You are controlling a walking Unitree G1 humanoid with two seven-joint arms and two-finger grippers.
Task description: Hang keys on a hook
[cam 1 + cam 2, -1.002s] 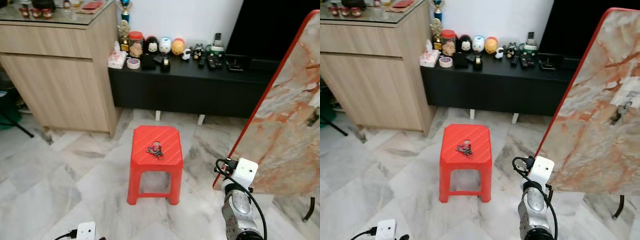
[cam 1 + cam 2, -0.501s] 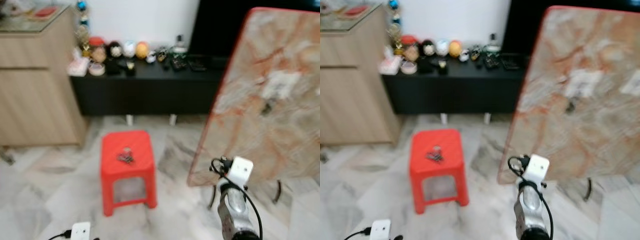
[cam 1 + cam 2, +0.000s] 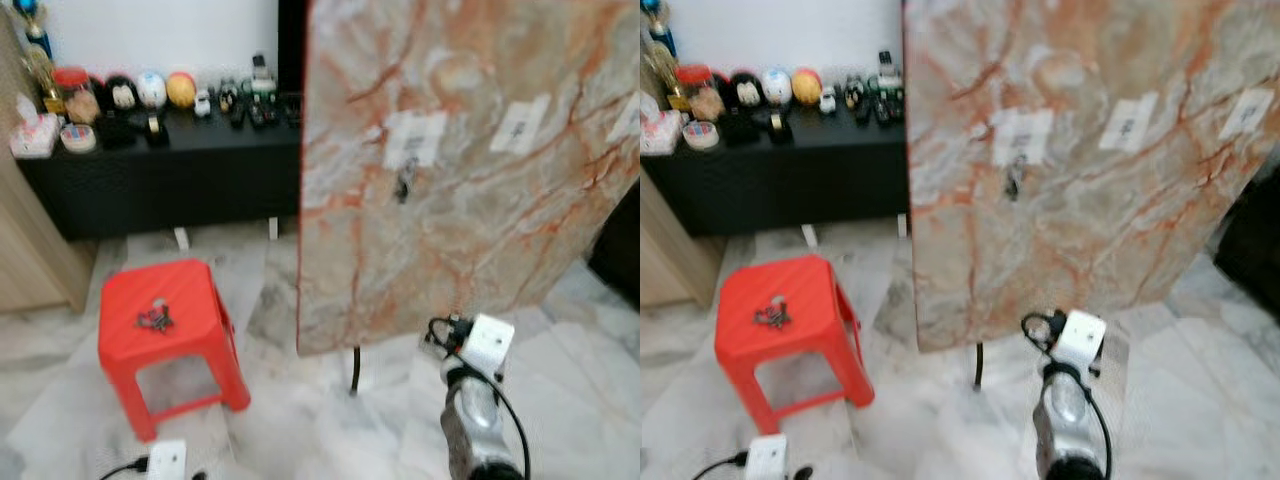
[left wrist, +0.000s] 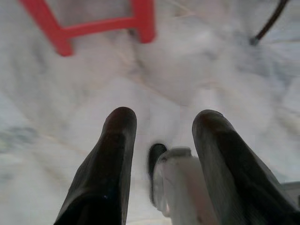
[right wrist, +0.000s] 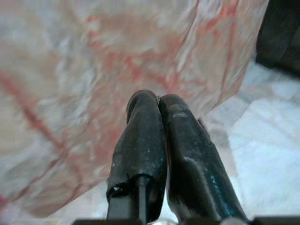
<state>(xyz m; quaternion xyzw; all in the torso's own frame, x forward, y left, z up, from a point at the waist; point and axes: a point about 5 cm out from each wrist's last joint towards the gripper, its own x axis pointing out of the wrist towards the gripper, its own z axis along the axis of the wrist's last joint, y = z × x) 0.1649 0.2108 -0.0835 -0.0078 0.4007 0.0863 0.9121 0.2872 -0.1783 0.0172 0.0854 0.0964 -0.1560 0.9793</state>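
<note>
Keys (image 3: 154, 319) lay on red stool (image 3: 190, 325), untouched, we noted. Head views: whole scene had swung sideways since a second ago, camera turning, not things; marble board (image 3: 470, 180) now faced us, hook (image 3: 405, 181) on its white label. Left wrist view: left gripper (image 4: 161, 126) spread wide over floor, empty. Right wrist view: right gripper (image 5: 158, 105) pressed closed, empty, near board. Pickup not yet begun, we judged.

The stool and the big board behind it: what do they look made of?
The stool looks like moulded plastic: uniform red, ribbed seat, one-piece legs. The board shows a marble pattern with orange veins and a thin red edge, so probably a printed tabletop rather than stone; I can't confirm.
</note>
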